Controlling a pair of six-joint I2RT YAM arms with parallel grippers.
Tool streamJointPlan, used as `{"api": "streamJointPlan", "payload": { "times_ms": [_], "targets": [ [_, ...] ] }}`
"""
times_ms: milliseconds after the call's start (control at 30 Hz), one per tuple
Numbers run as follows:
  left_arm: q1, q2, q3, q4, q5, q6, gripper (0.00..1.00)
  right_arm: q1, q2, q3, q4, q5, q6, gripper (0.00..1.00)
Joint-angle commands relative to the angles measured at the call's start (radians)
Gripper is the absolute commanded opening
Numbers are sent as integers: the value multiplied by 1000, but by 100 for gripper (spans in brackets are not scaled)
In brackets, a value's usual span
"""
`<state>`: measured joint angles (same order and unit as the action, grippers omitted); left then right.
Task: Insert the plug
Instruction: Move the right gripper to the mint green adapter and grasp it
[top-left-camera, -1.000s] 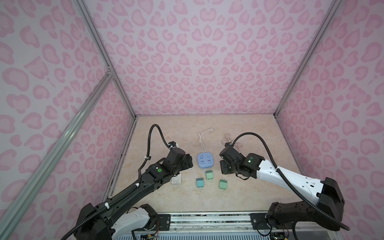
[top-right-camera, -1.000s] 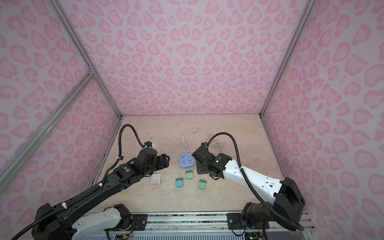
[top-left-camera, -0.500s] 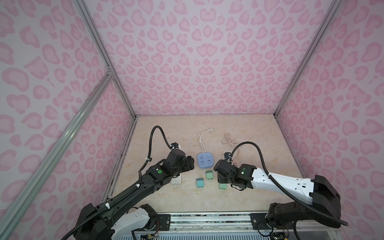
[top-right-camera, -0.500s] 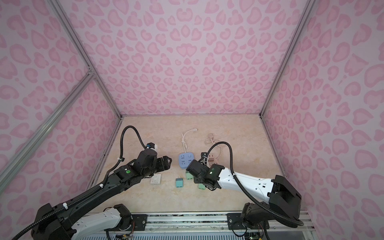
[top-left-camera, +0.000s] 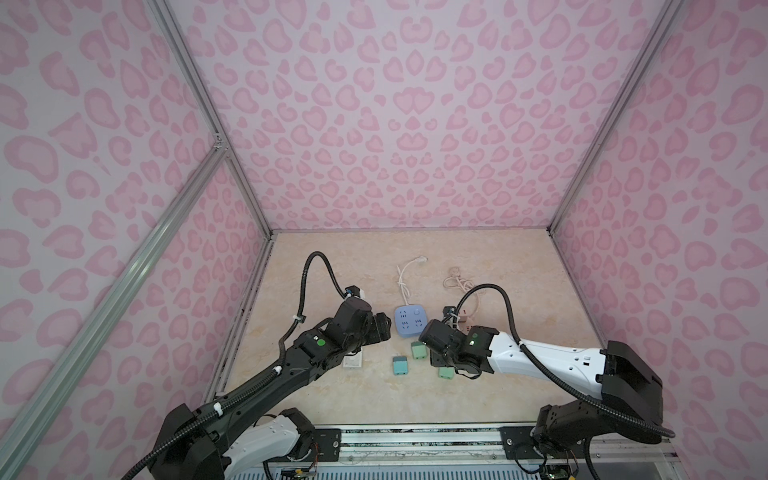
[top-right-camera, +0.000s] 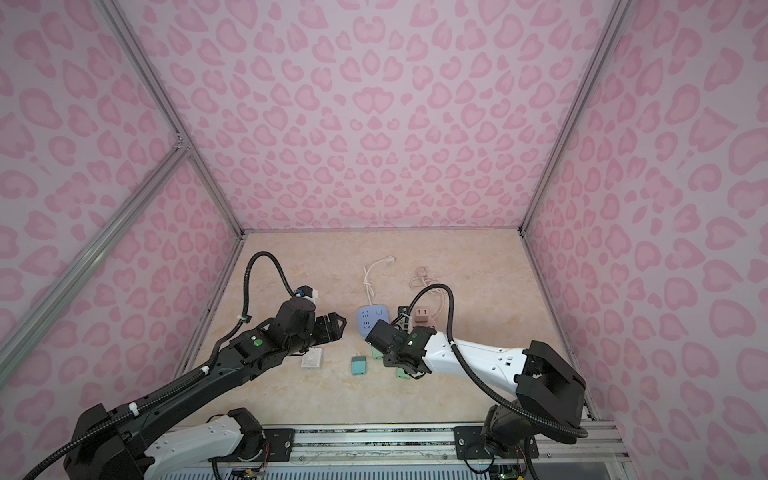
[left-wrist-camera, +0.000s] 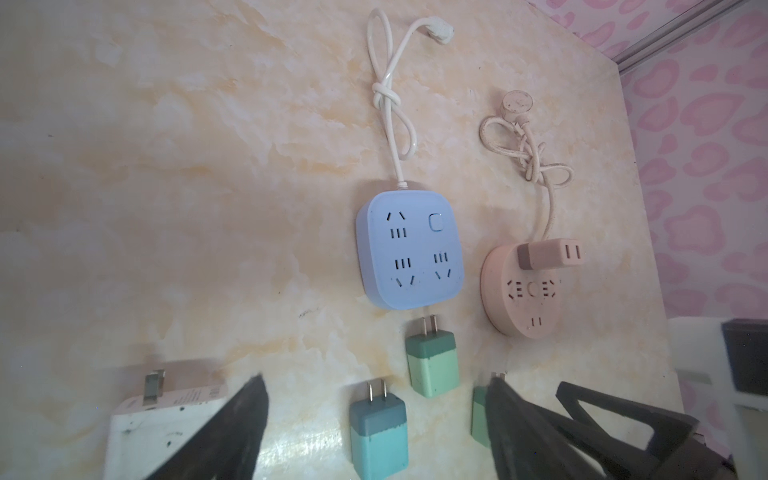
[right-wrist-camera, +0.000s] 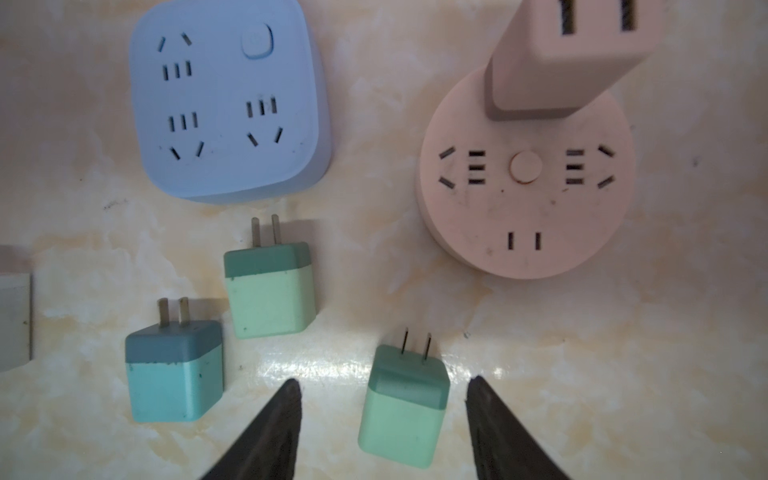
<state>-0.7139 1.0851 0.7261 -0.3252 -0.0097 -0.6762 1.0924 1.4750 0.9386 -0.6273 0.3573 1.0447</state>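
Three two-pin plugs lie flat on the table in front of the blue square power strip (right-wrist-camera: 228, 99): a light green plug (right-wrist-camera: 270, 291), a teal plug (right-wrist-camera: 174, 370), and a green plug (right-wrist-camera: 403, 407). My right gripper (right-wrist-camera: 384, 379) is open. It is still above the green plug, and a gap shows on each side between the plug and the fingers (right-wrist-camera: 266, 436). In both top views the right wrist covers part of that plug (top-left-camera: 446, 372). My left gripper (left-wrist-camera: 377, 376) hangs open above the table left of the blue strip (top-left-camera: 411, 320). The teal plug (left-wrist-camera: 378, 432) shows between its fingers, far below them.
A round pink power strip (right-wrist-camera: 528, 199) with a pink adapter (right-wrist-camera: 569, 54) plugged in lies right of the blue one. A white adapter (left-wrist-camera: 166, 411) lies at the left, under my left arm (top-left-camera: 316, 345). Both strips' knotted cords (left-wrist-camera: 390, 95) trail toward the back wall.
My right gripper has moved from over the pink strip toward the front and down over the green plug. The left arm has barely moved.
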Motion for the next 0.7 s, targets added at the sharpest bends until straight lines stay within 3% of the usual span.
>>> {"api": "streamJointPlan", "payload": {
  "times_ms": [0, 667],
  "targets": [
    [-2, 7, 4, 39, 10, 0, 84, 0, 23, -1, -69, 16, 56, 60],
    [-7, 14, 4, 30, 21, -6, 84, -4, 102, -101, 100, -137, 120, 56]
  ]
}}
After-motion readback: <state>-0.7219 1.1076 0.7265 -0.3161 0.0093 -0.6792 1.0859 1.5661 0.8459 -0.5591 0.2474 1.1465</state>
